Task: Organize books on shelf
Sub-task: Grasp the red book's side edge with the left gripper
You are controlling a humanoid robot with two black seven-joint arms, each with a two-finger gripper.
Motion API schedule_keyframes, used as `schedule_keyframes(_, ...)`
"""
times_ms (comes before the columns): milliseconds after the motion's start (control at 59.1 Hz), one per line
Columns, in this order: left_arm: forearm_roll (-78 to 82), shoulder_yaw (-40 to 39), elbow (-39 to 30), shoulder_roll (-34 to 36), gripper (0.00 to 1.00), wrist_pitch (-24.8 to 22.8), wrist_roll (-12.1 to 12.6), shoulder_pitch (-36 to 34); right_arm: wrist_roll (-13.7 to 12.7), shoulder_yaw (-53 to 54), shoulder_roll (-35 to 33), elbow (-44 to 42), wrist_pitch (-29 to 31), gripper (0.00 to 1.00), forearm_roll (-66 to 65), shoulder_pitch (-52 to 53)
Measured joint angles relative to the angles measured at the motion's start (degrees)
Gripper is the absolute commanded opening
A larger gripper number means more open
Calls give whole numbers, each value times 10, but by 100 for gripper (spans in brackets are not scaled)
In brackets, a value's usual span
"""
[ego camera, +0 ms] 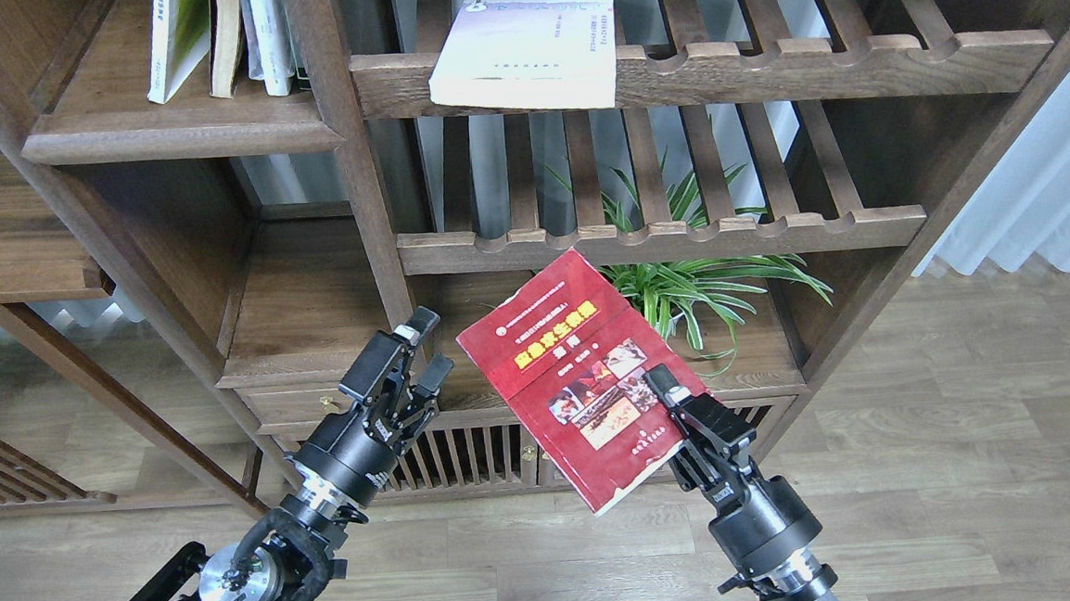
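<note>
My right gripper (669,393) is shut on the lower right edge of the dark red book (569,373) and holds it tilted in the air in front of the low cabinet. My left gripper (428,348) is open, just left of the red book, not touching it. The pale lavender-white book (524,46) lies flat on the upper slatted rack, overhanging its front rail. The solid brown shelf (181,136) at the upper left holds several upright books (231,36). No yellow-green cover with black characters shows.
Two slatted racks (762,68) (661,237) fill the middle bay. A potted spider plant (692,282) stands on the board below them, behind the red book. A low cabinet with slatted doors (457,463) is under both grippers. A thick upright post (359,163) divides the bays.
</note>
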Motion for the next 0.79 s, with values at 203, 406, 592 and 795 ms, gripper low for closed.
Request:
schedule_keyframes(203,0,34,-9,0,98,0,0,0,0,-2,5,-1,0,6,0,4)
schedule_keyframes(406,1,54,-9,0,96,0,2,-1,-1,-7,8,-1,0,6,0,-2)
schedule_keyframes(592,3,68,-4,0,92,0,3,-10,-5,-18,6,-1,0,5,-4,-6)
schedule_keyframes(795,2,72,0,1,85,0,6,-24,-7,-24,4,-1,0,6,-6,-6)
